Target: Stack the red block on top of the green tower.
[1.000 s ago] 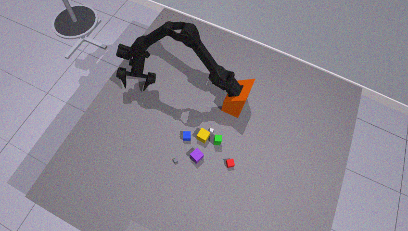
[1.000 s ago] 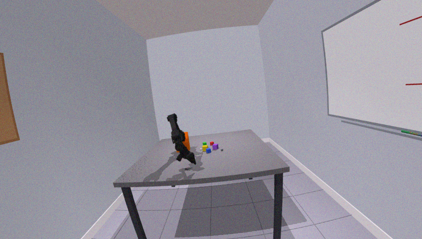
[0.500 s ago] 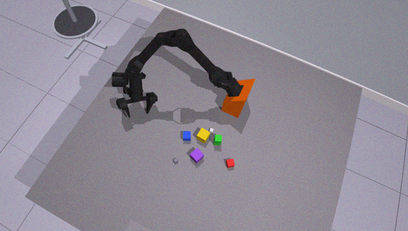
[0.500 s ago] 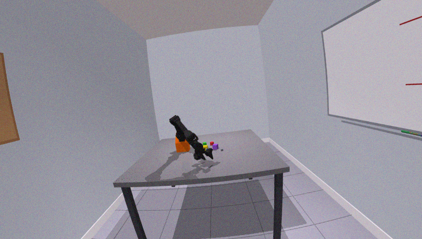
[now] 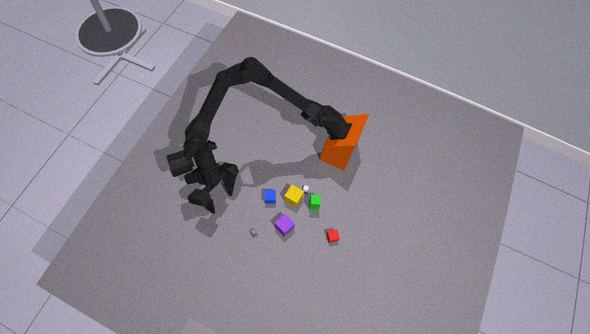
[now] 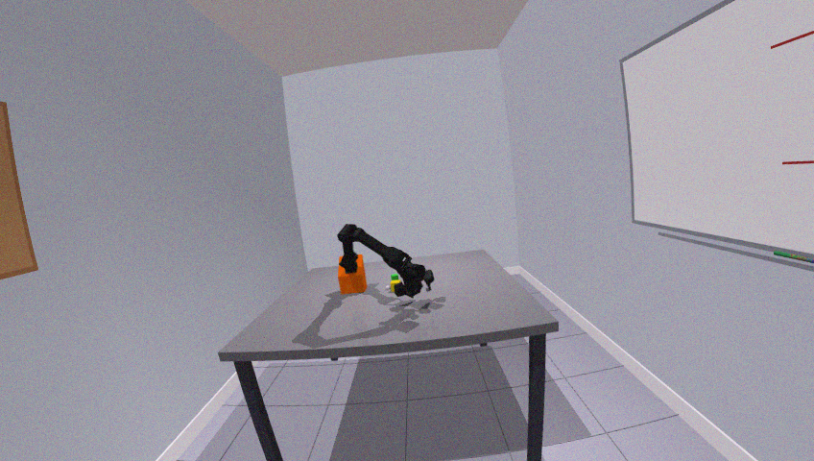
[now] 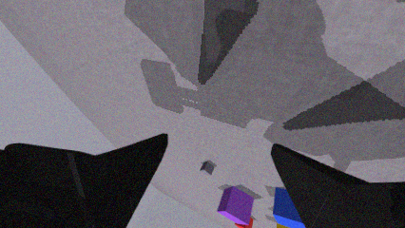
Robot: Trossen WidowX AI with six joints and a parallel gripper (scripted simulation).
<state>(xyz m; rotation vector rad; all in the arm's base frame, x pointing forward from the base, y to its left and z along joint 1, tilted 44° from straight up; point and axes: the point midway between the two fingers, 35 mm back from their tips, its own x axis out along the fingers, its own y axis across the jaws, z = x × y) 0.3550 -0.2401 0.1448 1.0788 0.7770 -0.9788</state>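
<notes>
Two fingers: spread very wide on the gripper (image 5: 222,203) (image 6: 419,291) (image 7: 220,140) — nothing between them, nothing in its grasp!
Hand height: up off the grey table (image 5: 393,268) (image 6: 343,347), with the finger shadows thrown onto the surface below.
Red block: here's the one that matters, down on the table and well apart from the hand, out past the purple block (image 5: 284,224) (image 7: 236,204); the red block (image 5: 333,236) (image 7: 245,225) just peeks out behind the purple one in the wrist view, and I can't make it out in the exterior view.
Green tower: the green tower (image 5: 314,202) (image 6: 395,277) stands farther from the hand than the yellow block (image 5: 293,195) (image 6: 395,284) (image 7: 280,226), with no red on top.
Blue block: nearer the hand than yellow is, and this blue block (image 5: 269,195) (image 7: 287,206) is partly covered by one finger in the wrist view.
Small pieces: a tiny dark grey cube (image 5: 253,232) (image 7: 207,166) sits near the hand, on the hand's side of purple; a small white cube (image 5: 305,188) (image 6: 388,287) is just beside yellow, beyond it from the hand.
Black arm: bent wide, the arm (image 5: 215,99) (image 6: 376,245) runs from the hand back to its orange pedestal (image 5: 362,128) (image 6: 352,279).
</notes>
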